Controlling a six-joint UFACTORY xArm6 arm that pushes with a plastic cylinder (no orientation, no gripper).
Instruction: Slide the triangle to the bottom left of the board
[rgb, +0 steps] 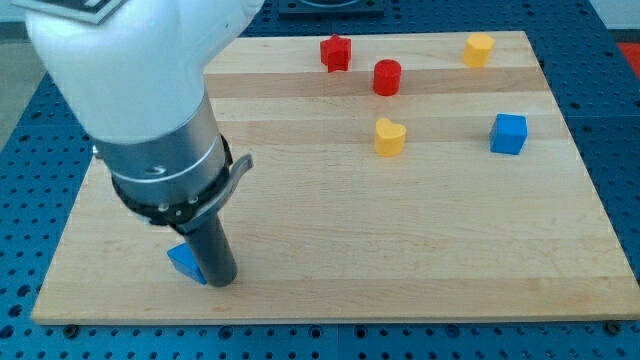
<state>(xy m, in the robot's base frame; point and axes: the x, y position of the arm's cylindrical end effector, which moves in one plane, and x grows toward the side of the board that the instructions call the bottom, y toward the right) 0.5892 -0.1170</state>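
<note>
A blue triangle block (184, 261) lies near the bottom left of the wooden board (400, 250). My dark rod comes down from the large white and grey arm at the view's left. My tip (222, 281) rests on the board right against the triangle's right side, partly hiding it.
A red star block (336, 52) and a red cylinder (387, 77) sit near the top middle. A yellow block (479, 48) is at the top right, a yellow heart-like block (389, 137) in the middle, and a blue cube (509, 133) at the right.
</note>
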